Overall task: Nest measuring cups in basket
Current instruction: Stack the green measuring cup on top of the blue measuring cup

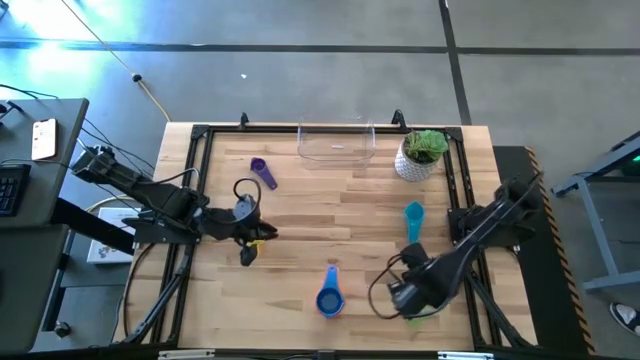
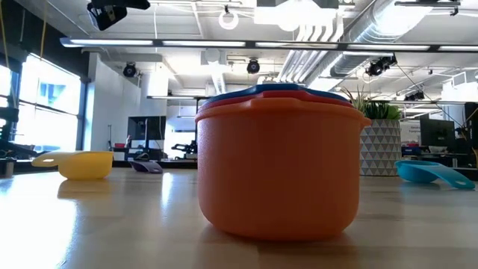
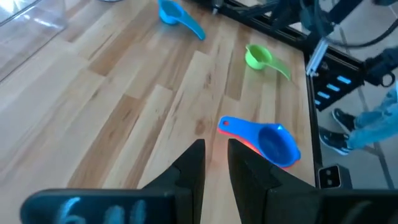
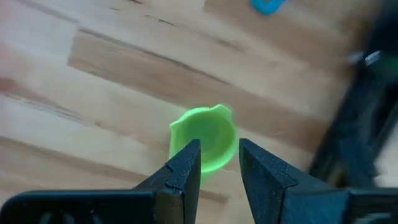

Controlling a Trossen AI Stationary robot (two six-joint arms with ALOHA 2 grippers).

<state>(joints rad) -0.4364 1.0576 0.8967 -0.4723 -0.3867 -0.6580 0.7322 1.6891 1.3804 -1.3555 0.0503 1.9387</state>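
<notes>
Right pincer point(image 4: 214, 163), fingers spread, hangs over the green cup point(image 4: 204, 138) on the worktop point(image 1: 300, 215), well away from the basket point(image 1: 336, 143): an off-centre closure may flick the cup aside.

No text, label, brand or number can be read in any view. The left wrist view shows pale marks on the dark bar of the left gripper's body point(image 3: 81, 208), but they are too blurred to read as letters or figures.
</notes>
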